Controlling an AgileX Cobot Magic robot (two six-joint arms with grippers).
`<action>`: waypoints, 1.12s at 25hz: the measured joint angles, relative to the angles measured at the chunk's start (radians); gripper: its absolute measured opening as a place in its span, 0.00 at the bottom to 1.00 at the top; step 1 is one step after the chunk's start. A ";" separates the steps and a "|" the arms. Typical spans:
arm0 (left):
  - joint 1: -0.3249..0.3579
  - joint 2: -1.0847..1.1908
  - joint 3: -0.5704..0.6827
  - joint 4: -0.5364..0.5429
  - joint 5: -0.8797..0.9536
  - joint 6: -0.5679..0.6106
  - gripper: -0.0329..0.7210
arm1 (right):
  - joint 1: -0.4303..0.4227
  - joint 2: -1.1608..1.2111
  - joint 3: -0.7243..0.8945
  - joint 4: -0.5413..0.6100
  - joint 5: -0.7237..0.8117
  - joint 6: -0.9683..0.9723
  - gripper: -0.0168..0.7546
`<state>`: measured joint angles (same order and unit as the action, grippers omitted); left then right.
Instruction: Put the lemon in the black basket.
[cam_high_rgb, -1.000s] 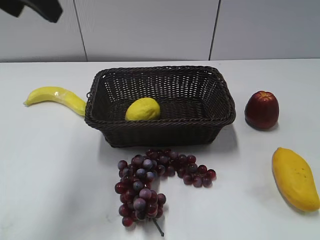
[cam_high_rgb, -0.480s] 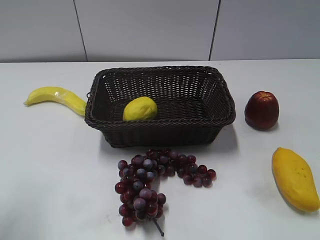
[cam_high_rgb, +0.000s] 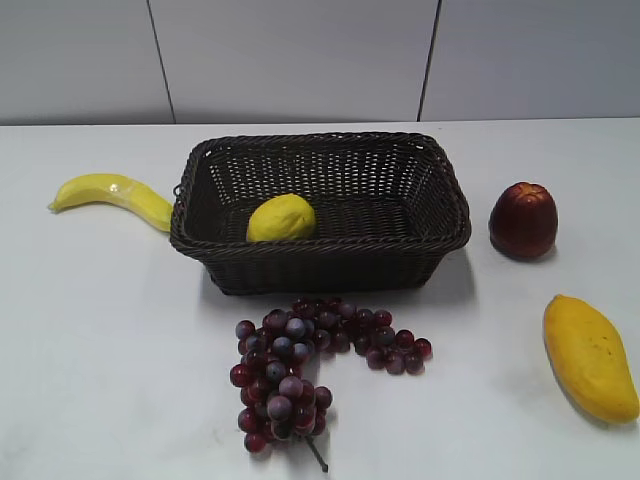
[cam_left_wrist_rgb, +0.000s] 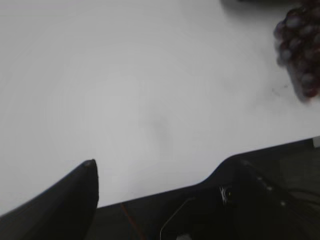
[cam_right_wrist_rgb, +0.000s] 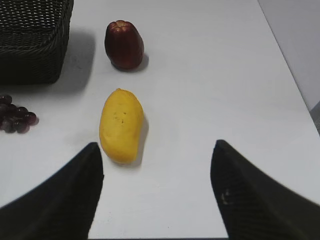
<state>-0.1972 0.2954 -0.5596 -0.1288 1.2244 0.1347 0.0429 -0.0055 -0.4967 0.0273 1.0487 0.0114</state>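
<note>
Lemon (cam_high_rgb: 281, 218) barely shifted inside black basket (cam_high_rgb: 440, 170); right claw (cam_right_wrist_rgb: 156, 165) spread, left claw's state unclear.

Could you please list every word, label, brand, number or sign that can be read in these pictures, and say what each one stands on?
None: no readable text shows in any view.
The black basket, the lemon, the banana, the mango, the grapes and the dark red fruit carry no stickers or print.
The white table and the wall panels are plain.
</note>
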 joint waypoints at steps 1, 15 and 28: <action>0.000 -0.047 0.001 0.000 0.000 0.000 0.90 | 0.000 0.000 0.000 0.000 0.000 0.000 0.74; 0.000 -0.191 0.072 0.047 -0.112 -0.002 0.88 | 0.000 0.000 0.000 0.000 0.000 0.000 0.74; 0.012 -0.213 0.073 0.046 -0.130 -0.002 0.68 | 0.000 0.000 0.000 0.000 0.000 0.000 0.74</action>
<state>-0.1848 0.0820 -0.4864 -0.0825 1.0948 0.1328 0.0429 -0.0055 -0.4967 0.0273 1.0487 0.0114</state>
